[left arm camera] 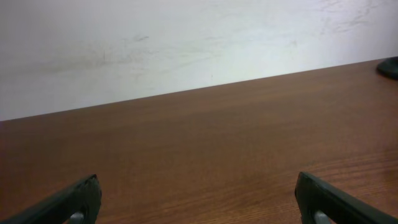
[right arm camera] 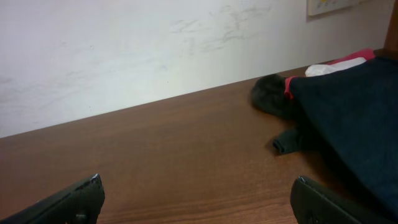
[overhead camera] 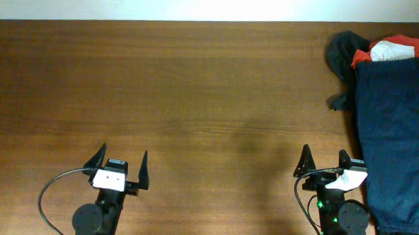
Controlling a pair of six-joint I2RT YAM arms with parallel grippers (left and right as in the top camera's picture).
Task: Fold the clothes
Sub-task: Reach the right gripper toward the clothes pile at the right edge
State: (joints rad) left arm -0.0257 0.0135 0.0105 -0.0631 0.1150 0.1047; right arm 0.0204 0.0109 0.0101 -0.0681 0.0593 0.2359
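Note:
A dark navy denim-like garment (overhead camera: 396,133) lies stretched along the table's right edge, over a black garment (overhead camera: 342,56) and a red-and-white one (overhead camera: 393,49) at the far right corner. All three show in the right wrist view: navy (right arm camera: 354,124), black (right arm camera: 270,93), red-and-white (right arm camera: 339,64). My right gripper (overhead camera: 325,164) (right arm camera: 196,193) is open and empty, just left of the navy garment's near part. My left gripper (overhead camera: 120,162) (left arm camera: 196,190) is open and empty over bare wood at the front left.
The brown wooden table (overhead camera: 196,88) ends at a white wall (left arm camera: 186,43) at the back. A dark bit of garment (left arm camera: 388,67) shows at the far right of the left wrist view. Cables run by both arm bases.

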